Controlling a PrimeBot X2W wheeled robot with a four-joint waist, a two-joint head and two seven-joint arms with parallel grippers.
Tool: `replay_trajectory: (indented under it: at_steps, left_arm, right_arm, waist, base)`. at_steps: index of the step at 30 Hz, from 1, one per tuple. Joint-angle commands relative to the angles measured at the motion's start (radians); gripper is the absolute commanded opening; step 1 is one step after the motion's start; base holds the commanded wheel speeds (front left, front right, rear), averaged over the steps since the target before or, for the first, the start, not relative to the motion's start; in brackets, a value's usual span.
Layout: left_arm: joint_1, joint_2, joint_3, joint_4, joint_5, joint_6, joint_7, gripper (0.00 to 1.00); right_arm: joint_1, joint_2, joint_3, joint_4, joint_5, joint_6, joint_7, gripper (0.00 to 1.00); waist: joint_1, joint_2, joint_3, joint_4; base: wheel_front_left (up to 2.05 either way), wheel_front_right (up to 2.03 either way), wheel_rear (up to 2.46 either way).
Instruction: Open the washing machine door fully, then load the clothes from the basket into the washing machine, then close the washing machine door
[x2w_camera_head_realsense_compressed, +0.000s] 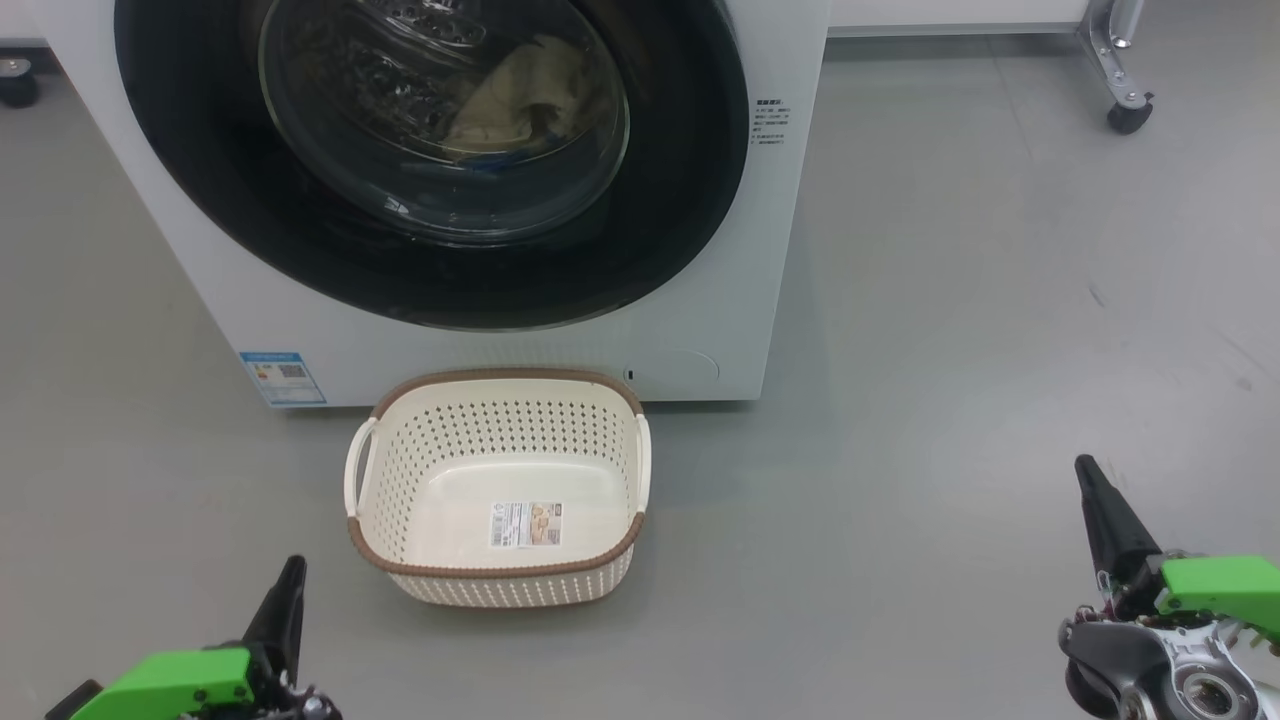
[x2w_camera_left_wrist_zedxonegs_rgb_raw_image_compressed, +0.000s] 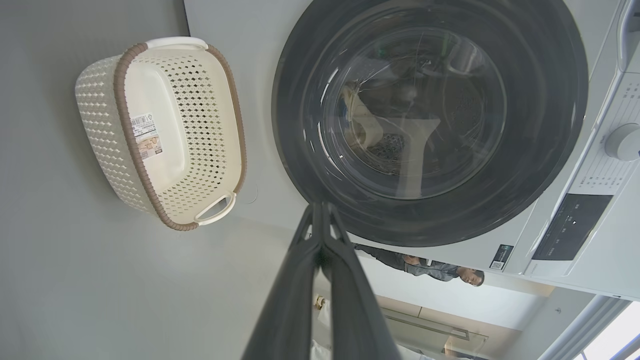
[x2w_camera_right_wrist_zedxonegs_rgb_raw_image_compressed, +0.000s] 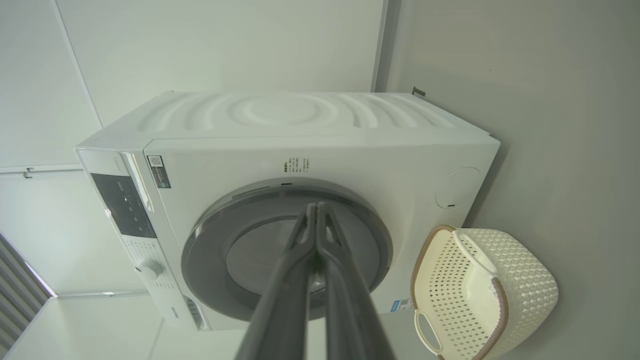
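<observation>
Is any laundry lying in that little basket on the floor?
No: the basket holds just a label sticker on its floor, while cream clothes show behind the glass of the washing machine door.

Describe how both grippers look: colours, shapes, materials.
The left gripper and right gripper each have long, tapering dark grey fingers mounted on a bright green block. The right one's base is bare silver metal with a round ring.

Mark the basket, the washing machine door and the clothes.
the basket (x2w_camera_head_realsense_compressed: 490, 573): head view, front of its brown rim.
the washing machine door (x2w_camera_head_realsense_compressed: 470, 280): head view, lower black ring.
the clothes (x2w_camera_head_realsense_compressed: 530, 95): head view, cream fabric behind the door glass.
</observation>
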Motion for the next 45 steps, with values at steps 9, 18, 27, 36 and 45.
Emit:
replay_trajectory:
  at_steps: [9, 18, 27, 36, 45]
  left_arm:
    - [-0.057, 0.016, 0.037, -0.027, -0.030, -0.007, 0.011, 0.00]
    - [-0.057, 0.016, 0.037, -0.027, -0.030, -0.007, 0.011, 0.00]
    - [-0.057, 0.016, 0.037, -0.027, -0.030, -0.007, 0.011, 0.00]
    - [-0.057, 0.016, 0.037, -0.027, -0.030, -0.007, 0.011, 0.00]
    - [-0.057, 0.016, 0.037, -0.027, -0.030, -0.007, 0.011, 0.00]
  right_arm:
    - [-0.056, -0.004, 0.007, -0.037, 0.030, -0.003, 0.015, 0.00]
    - [-0.056, -0.002, 0.004, -0.036, 0.028, -0.003, 0.017, 0.00]
    - [-0.057, -0.001, 0.002, -0.036, 0.026, -0.003, 0.019, 0.00]
    - [-0.057, 0.001, 0.000, -0.036, 0.024, -0.003, 0.021, 0.00]
    - [-0.057, 0.002, -0.002, -0.036, 0.022, -0.003, 0.022, 0.00]
  waist:
    - [0.0000, 0.0000, 0.000, 0.001]
    - [0.0000, 0.0000, 0.000, 0.001]
    - [0.0000, 0.0000, 0.000, 0.001]
    - [0.0000, 0.0000, 0.000, 0.001]
    - [0.0000, 0.0000, -0.001, 0.001]
  base:
    - [0.00, 0.00, 0.00]
    - [0.00, 0.00, 0.00]
    - [0.00, 0.00, 0.00]
    - [0.00, 0.00, 0.00]
    - [0.00, 0.00, 0.00]
